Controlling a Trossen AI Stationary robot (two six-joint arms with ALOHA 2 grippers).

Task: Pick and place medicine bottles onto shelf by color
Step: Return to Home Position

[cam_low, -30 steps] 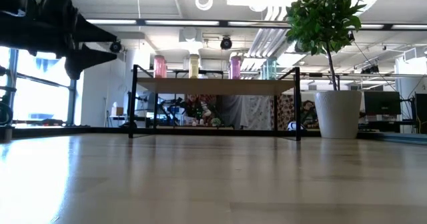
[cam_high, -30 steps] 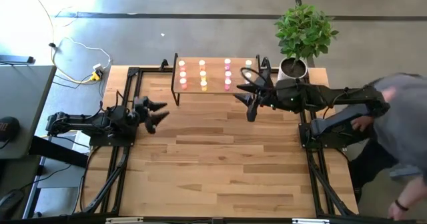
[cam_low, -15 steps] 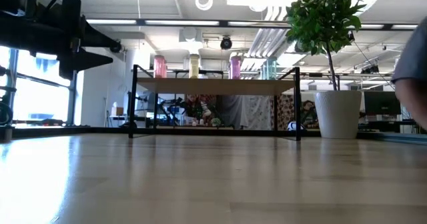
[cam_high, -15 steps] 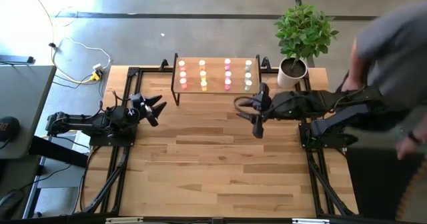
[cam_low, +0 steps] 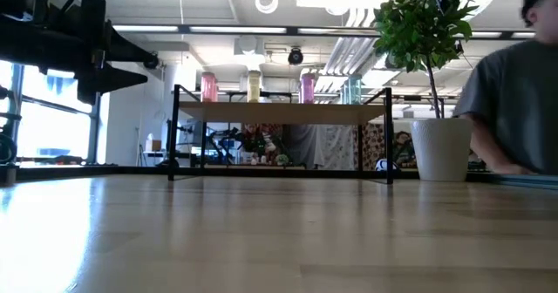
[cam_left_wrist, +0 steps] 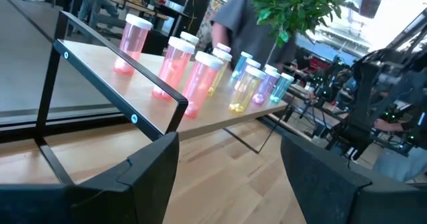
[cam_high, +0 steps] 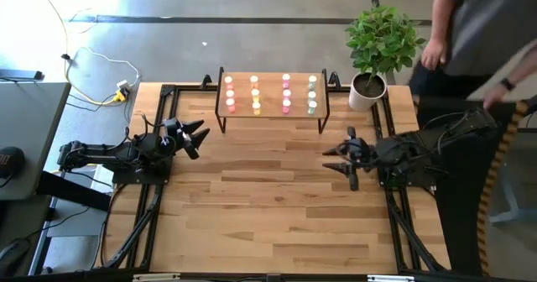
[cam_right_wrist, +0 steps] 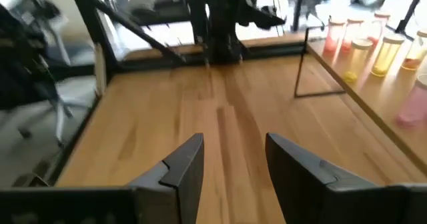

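The shelf (cam_high: 273, 106), a small light-wood board on black legs, stands at the table's far middle. Several medicine bottles (cam_high: 255, 93) stand upright on it in colour columns: pink, yellow and pale ones (cam_left_wrist: 200, 77). The low view shows four of them (cam_low: 253, 85) above the shelf board (cam_low: 283, 112). My left gripper (cam_high: 200, 137) hovers open at the table's left, pointing toward the shelf, its fingers empty (cam_left_wrist: 227, 177). Near the table's right edge, my right gripper (cam_high: 330, 159) is open and empty (cam_right_wrist: 235, 161). It is well short of the shelf.
A white pot with a green plant (cam_high: 367, 89) stands right of the shelf at the far right corner. A person (cam_high: 478, 30) stands beyond the table's right far side. Bare wooden tabletop (cam_high: 268, 198) stretches between the two arms.
My right gripper has drawn back from beside the shelf's right end toward the table's right edge and near side, sinking lower and staying open. My left gripper has swung a little toward the shelf. The person has moved from behind the right arm toward the far side.
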